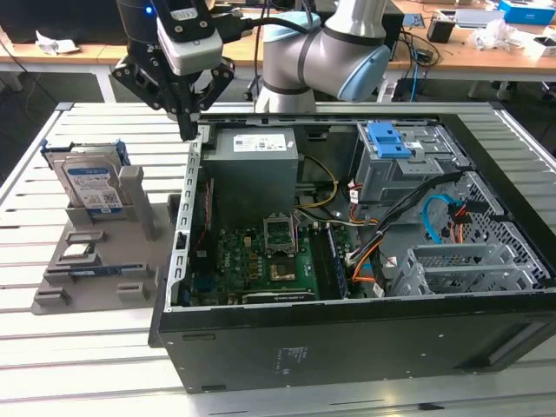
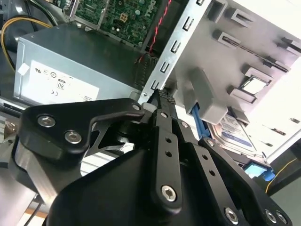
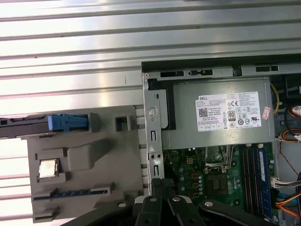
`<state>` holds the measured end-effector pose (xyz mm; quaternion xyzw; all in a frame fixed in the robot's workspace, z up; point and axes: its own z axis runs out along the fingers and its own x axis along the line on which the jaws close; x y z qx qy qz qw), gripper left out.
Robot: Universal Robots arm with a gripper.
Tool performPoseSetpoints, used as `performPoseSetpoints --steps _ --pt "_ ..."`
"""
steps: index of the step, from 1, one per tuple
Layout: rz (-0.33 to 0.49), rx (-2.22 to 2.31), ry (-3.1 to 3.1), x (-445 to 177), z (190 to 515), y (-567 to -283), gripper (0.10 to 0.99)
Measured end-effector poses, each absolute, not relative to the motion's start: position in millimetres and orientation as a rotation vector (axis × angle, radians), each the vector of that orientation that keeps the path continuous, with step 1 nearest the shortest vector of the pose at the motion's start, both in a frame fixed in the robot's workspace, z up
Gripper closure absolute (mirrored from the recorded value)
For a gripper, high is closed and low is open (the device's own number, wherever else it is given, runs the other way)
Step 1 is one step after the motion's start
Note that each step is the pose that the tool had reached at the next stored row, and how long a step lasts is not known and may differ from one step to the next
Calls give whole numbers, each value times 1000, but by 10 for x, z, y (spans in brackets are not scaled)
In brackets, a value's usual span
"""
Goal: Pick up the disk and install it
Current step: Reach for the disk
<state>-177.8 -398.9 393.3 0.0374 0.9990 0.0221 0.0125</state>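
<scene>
On the exterior view's left, the disk [image 1: 91,185] stands upright on its edge in a slot of a grey holder [image 1: 139,261], its white-and-blue label facing the camera and its blue bracket [image 1: 120,153] wrapped around the sides. In the first wrist view the disk [image 3: 66,123] shows edge-on from above as a dark strip with a blue end. In the second wrist view its label [image 2: 237,134] peeks out past the holder's posts. The holder also carries a small square chip [image 1: 78,252] and lies on a slatted metal table [image 1: 61,365].

Just beside the holder, toward the exterior view's right, sits an open black computer case [image 1: 347,347]. The gripper [image 1: 188,130] hangs over the case's perforated metal wall [image 1: 184,230], apart from the disk and touching nothing. Its fingers are pressed together with nothing between them, as both wrist views show [image 2: 162,96] [image 3: 162,182].

Inside the case, a grey power supply [image 1: 256,161] with a white label lies next to the gripper, and a green motherboard [image 1: 252,252] lies beyond it. A blue latch [image 1: 388,139] sits on the drive cage at the far corner.
</scene>
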Motion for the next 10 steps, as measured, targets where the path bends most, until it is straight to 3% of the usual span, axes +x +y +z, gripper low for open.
performPoseSetpoints --steps 10 --pt "69 116 3114 -2084 3933 -3989 980"
